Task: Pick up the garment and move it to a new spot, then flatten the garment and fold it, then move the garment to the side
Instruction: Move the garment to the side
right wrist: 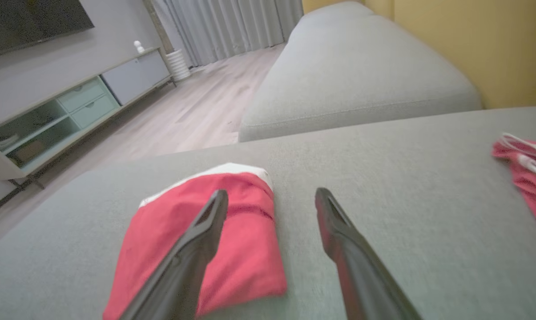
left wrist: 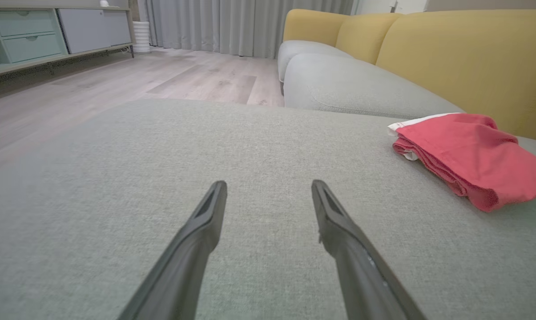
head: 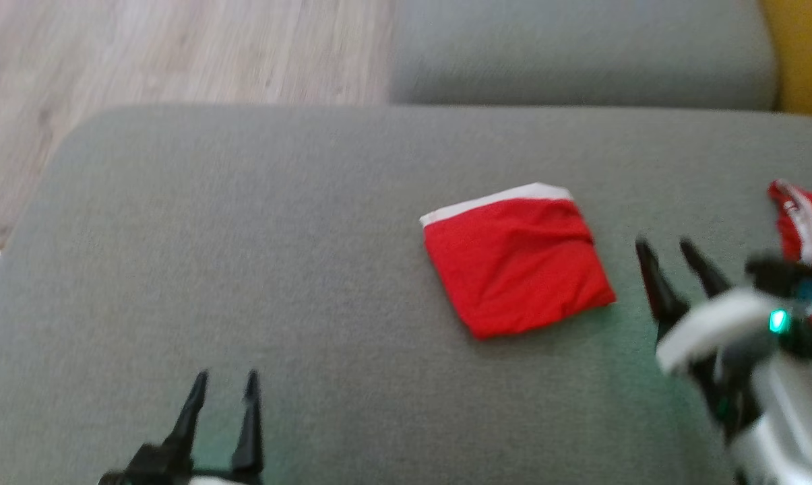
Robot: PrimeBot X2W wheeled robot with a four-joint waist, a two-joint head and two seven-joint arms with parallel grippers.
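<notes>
1. at the near edge of the grey seat cushion [head: 277, 236], toward its left corner, the left gripper [head: 227, 374] hangs with its two fingers spread wide and nothing between them. the bare cushion lies ahead of it.
2. further in and toward the right edge, the right gripper [head: 663, 244] is also fully spread and empty, fingers pointing toward the far edge. it looks to be just above the fabric, though the blur makes contact hard to judge.
3. the folded garment [head: 517, 266] lies flat around the middle of the cushion, a little right of centre. it is a red, nearly square packet turned so one corner points at the near edge, with its white-banded edge on the far side.
4. the deciding relation: the packet's right corner sits just beside the right gripper, on that gripper's left. the left gripper is well apart from it. the right arm looks the better placed to carry it to the side, and would need to shift left before closing.
5. a second red cloth [head: 806, 242] lies loose at the right edge, beyond the right gripper.
6. past the far edge sits another grey cushion [head: 581, 54].
</notes>
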